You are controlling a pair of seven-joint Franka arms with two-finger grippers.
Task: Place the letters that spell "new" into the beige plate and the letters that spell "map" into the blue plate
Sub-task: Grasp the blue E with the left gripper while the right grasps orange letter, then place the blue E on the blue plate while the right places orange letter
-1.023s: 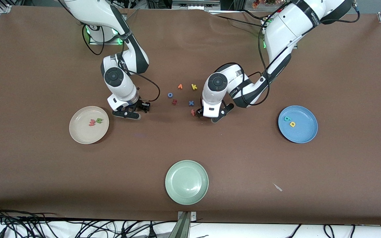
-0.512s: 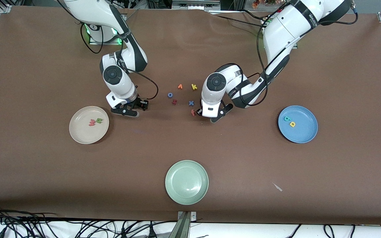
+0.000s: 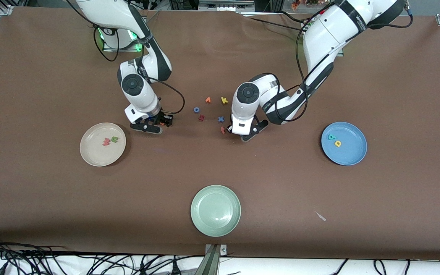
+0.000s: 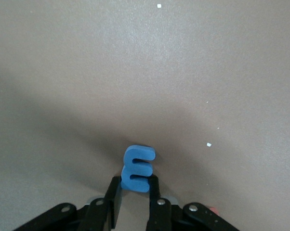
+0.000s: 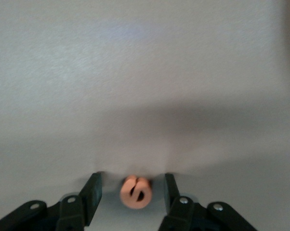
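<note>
Left wrist view showed the left gripper (image 4: 135, 192) clamped on the blue m (image 4: 137, 169) low over the table; the right gripper (image 5: 131, 190) stood open, fingers straddling the orange e (image 5: 135, 192).

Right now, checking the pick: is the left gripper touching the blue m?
Touching. The left wrist view shows the left gripper with both fingers clamped against the blue m.
</note>
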